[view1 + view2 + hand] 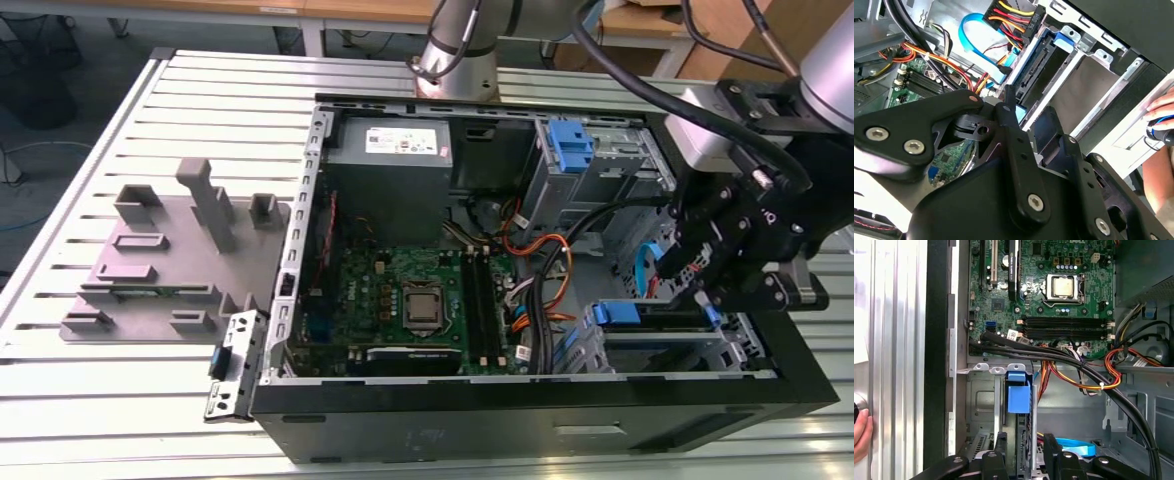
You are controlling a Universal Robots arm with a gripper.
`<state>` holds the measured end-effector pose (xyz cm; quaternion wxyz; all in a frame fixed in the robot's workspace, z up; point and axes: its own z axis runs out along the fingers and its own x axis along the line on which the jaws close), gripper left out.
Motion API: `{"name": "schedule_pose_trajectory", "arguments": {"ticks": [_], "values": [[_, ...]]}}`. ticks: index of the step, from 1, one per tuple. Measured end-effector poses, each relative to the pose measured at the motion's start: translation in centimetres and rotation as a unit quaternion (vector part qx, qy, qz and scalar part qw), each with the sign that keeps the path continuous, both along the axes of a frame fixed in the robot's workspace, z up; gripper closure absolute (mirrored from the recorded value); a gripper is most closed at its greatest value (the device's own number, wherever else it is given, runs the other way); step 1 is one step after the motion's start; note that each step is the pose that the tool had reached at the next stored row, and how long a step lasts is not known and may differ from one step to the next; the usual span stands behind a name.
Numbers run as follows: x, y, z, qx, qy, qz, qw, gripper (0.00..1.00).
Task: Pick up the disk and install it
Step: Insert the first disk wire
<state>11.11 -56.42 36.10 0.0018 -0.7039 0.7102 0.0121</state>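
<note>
The silver metal hard disk with blue plastic carrier rails (1019, 396) stands edge-on inside the grey metal drive cage (981, 405) of the open black computer case (441, 435). I judge it slotted in, though perhaps not fully seated. The black gripper (1024, 442) sits at the disk's outer end; I cannot tell whether it clamps the disk or has let go.
</note>
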Motion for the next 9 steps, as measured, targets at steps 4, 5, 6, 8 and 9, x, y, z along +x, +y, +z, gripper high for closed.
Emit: {"name": "schedule_pose_trajectory", "arguments": {"ticks": [4,5,6,8,9], "values": [[0.00,0.08,-0.07,0.0000,0.0000,0.000,1.00000,0.58],[0.00,0.08,-0.08,0.0000,0.0000,0.000,1.00000,0.58],[0.01,0.08,-0.08,0.0000,0.0000,0.000,1.00000,0.58],[0.05,0.08,-0.10,0.0000,0.0000,0.000,1.00000,0.58],[0.06,0.08,-0.10,0.0000,0.0000,0.000,1.00000,0.58]]}}
